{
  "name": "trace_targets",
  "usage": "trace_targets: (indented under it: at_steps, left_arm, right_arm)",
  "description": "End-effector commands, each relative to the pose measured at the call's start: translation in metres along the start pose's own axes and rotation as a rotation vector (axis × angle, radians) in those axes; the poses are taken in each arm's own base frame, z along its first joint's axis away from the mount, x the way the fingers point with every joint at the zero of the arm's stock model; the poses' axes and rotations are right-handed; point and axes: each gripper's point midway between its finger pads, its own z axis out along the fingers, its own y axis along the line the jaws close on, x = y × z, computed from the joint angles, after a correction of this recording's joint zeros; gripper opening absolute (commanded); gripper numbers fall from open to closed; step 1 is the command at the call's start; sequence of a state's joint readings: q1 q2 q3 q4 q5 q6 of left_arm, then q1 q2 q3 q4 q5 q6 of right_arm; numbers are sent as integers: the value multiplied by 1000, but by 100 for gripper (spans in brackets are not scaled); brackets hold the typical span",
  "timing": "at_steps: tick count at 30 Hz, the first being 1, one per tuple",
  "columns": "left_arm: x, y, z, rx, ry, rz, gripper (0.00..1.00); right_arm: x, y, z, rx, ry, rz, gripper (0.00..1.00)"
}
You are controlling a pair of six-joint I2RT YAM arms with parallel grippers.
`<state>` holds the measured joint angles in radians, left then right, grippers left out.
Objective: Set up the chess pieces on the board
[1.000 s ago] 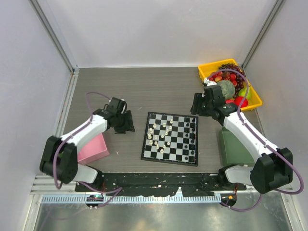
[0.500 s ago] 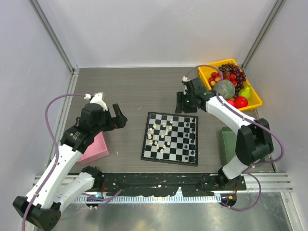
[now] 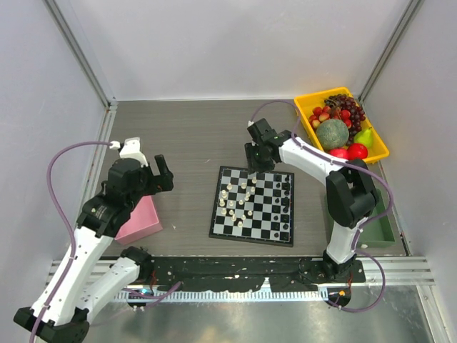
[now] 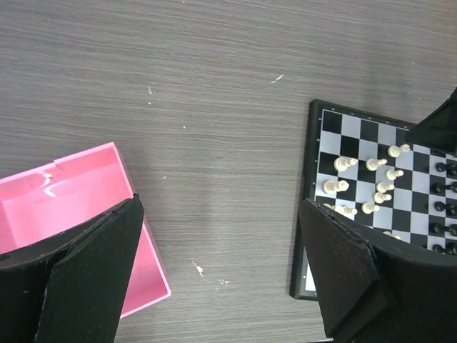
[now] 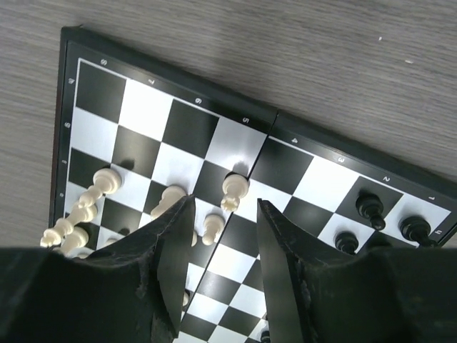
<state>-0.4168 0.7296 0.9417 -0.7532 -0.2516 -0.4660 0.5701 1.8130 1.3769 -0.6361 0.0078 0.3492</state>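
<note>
Right fingers [image 5: 168,264] hang slightly parted and empty over the board's [image 3: 268,227] far edge, above white chess pieces [image 5: 234,187]. Left fingers [image 4: 93,264], spread wide and empty, hover left of the board, over the tabletop [image 4: 214,143].

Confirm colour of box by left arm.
The box is pink; left wrist view shows it best.

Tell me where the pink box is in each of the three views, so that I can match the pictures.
Top external: the pink box lies at lower left, to the left of the chessboard.
Left wrist: the pink box fills the lower left corner, with its inside showing, cut by the picture edge.
Right wrist: not in it.
Shared landmark: the chessboard, which shows in all three views.
</note>
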Motion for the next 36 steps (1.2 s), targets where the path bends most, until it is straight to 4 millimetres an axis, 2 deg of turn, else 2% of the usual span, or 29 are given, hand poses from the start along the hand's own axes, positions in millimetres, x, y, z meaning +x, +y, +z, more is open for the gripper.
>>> trace_targets:
  at_steps: [1,10,20,28,31,36]
  left_arm:
    - [-20,6,-5,-41,-47,53,100]
    - [-23,9,1,-69,-40,76,100]
    - [-24,14,2,-100,-32,96,100]
    - [-18,16,3,-112,-10,95,99]
    - [-18,16,2,-111,-10,95,100]
    - [-17,17,1,-114,-5,93,100]
  right_arm:
    - [-19,2,-6,29,-35,33,45]
    - [-5,8,5,21,19,35,40]
    - [4,4,12,47,48,31,38]
    - [8,-1,14,69,65,25,36]
    - [10,-1,15,68,71,24,33]
    - [5,2,11,54,55,16,17]
